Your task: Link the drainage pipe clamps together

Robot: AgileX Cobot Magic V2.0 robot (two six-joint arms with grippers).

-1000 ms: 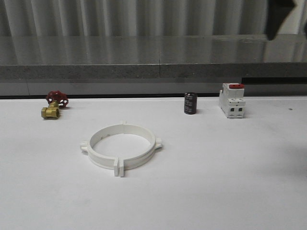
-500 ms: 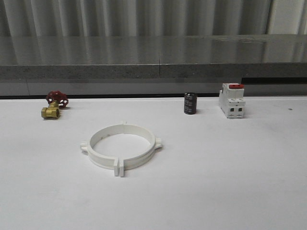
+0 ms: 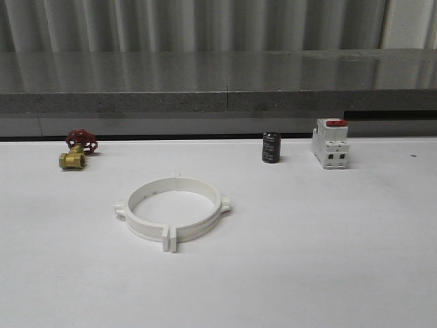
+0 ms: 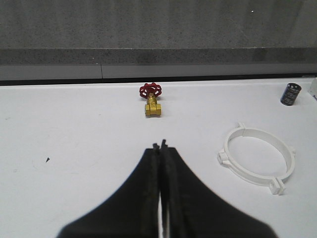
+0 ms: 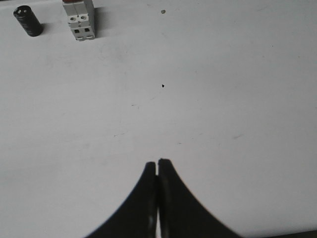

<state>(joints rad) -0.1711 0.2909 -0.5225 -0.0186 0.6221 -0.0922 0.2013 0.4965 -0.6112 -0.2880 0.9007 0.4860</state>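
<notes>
Matt white plastic parts are laid out on a smooth white table (image 3: 328, 273).

The drainage pipe clamps (image 3: 174, 209) are seen as smooth, matt white plastic. The valve (image 3: 76, 152) is shown in shiny brass metal with a red painted handwheel. The capacitor (image 3: 271, 147) is wrapped in a glossy black sleeve. The breaker (image 3: 330, 143) is made of white plastic with a red switch. Behind, a speckled, stone-like ledge (image 3: 205, 102) is topped by a reflective surface.

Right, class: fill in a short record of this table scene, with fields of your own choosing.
clamps: drainage pipe clamps lying flat as one ring, flanges meeting at front
left gripper: shut, holding nothing
right gripper: shut, holding nothing
far left: brass valve, red handwheel
far right: black cylinder, breaker
surface: white table
</notes>
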